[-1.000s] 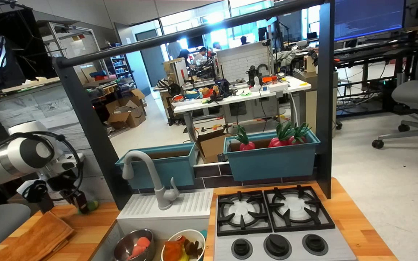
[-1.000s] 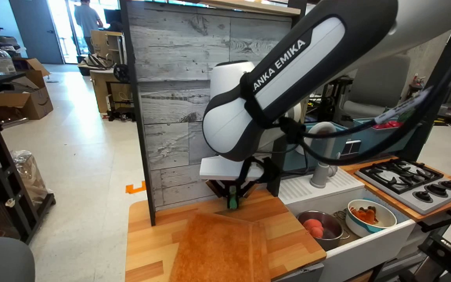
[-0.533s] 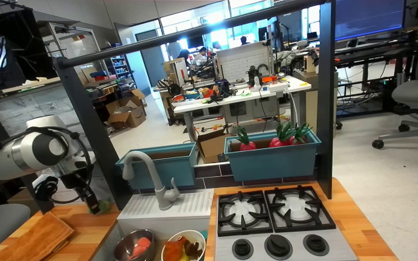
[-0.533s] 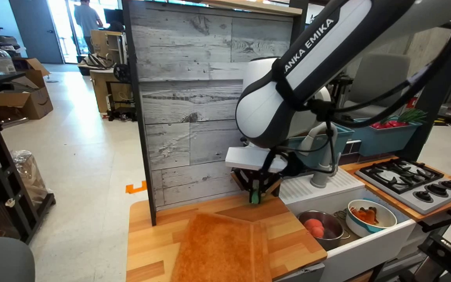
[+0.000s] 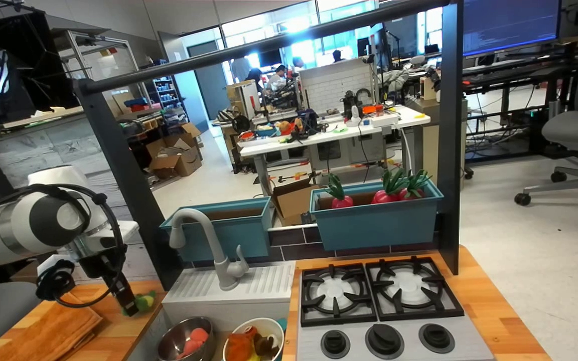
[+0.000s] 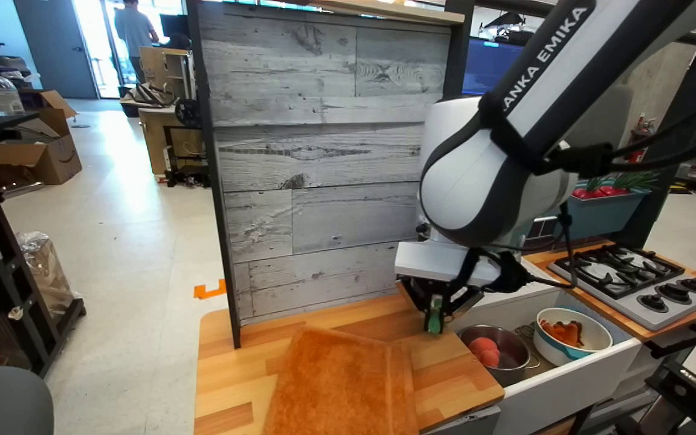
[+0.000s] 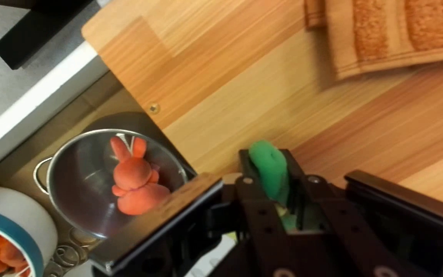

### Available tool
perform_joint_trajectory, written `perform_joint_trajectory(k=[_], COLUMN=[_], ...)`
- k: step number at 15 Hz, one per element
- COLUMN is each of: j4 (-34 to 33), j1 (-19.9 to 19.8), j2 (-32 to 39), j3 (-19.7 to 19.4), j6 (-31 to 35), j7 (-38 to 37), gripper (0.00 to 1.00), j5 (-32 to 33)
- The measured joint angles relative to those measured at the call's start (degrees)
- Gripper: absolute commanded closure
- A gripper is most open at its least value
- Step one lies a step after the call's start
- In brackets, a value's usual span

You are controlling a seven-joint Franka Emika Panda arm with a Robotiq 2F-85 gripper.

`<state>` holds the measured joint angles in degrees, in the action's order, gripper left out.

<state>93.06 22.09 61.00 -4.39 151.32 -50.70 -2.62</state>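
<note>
My gripper is shut on a green soft toy. The toy's rounded green end sticks out between the fingertips; the rest is partly hidden by the fingers. In both exterior views the toy, green with some yellow, is in the gripper low over the wooden counter, near its sink-side edge. I cannot tell the exact gap below it. A metal pot with a pink-red rabbit toy stands in the sink beside the gripper.
A white and teal bowl of orange and brown toys stands in the sink. An orange towel lies on the counter. A grey faucet, teal planters, a stove and a wood-plank wall stand around.
My gripper has moved along the counter toward the sink with the green toy held in it. The pot, the bowl and the towel have not moved.
</note>
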Motion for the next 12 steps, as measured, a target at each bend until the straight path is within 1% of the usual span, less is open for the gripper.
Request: perform_joint_trajectory(k=[2,5,8,12], j4=[4.8,9.5,10.7,10.6], j1=[-0.1,0.2,0.5,0.7], j2=[-2.1,-4.1,-3.9,-2.9], j3=[-1.4,-3.4,-5.0,-6.0], j6=[3.6,5.1,4.3,3.3], j7=[-2.3,-6.2,-11.2,-17.6], gripper=[0.95,0.95,0.95,0.95], j5=[-0.2,-0.2,-0.2,-0.2])
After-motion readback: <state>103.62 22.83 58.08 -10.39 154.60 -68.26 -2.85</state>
